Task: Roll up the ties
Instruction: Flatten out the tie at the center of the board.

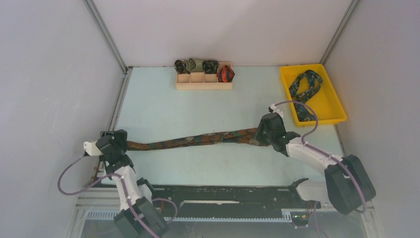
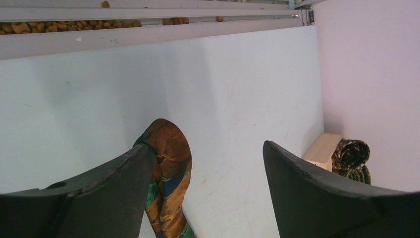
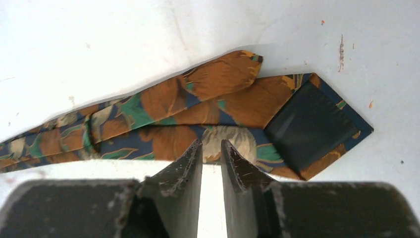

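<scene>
A brown-orange-green tie lies stretched flat across the table between both arms. My left gripper stands open at its narrow end. In the left wrist view that end rests on the table against the left finger, and the wide gap of the gripper holds nothing. My right gripper is at the wide end. In the right wrist view its jaws stand almost together, tips just above the near edge of the tie beside the pointed, dark-lined tip.
A wooden compartment box at the back holds several rolled ties, one of them red-orange. A yellow tray at the back right holds a loose navy-teal tie. Grey walls close in both sides.
</scene>
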Controlling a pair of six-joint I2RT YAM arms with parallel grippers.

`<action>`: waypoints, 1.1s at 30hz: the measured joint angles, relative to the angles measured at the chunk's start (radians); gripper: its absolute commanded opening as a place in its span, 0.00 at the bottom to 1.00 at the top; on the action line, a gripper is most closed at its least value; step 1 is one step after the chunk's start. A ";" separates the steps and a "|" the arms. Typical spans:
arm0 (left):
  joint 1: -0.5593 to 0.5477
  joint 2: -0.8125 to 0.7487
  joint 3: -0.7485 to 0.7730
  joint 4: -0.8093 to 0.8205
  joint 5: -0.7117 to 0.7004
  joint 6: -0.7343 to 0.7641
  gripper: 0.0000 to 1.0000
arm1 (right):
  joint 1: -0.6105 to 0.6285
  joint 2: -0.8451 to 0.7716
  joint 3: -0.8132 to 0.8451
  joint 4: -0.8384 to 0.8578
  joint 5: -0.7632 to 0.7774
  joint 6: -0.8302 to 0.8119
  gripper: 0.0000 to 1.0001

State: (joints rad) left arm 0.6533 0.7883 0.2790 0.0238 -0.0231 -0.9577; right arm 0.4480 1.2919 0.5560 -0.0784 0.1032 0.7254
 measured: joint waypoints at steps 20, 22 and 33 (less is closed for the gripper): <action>0.000 -0.228 0.172 -0.483 0.117 0.088 1.00 | 0.149 0.142 0.080 -0.140 0.051 0.061 0.27; 0.000 -0.191 0.171 -0.504 0.129 0.094 1.00 | 0.136 0.179 0.103 -0.113 0.041 0.057 0.26; 0.002 -0.216 0.093 -0.534 0.184 0.066 1.00 | 0.020 0.402 0.314 -0.062 -0.026 0.003 0.24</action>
State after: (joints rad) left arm 0.6552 0.5720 0.3717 -0.5098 0.1612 -0.8921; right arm 0.4683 1.6936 0.8703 -0.1406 0.0772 0.7288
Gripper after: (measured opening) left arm 0.996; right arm 0.247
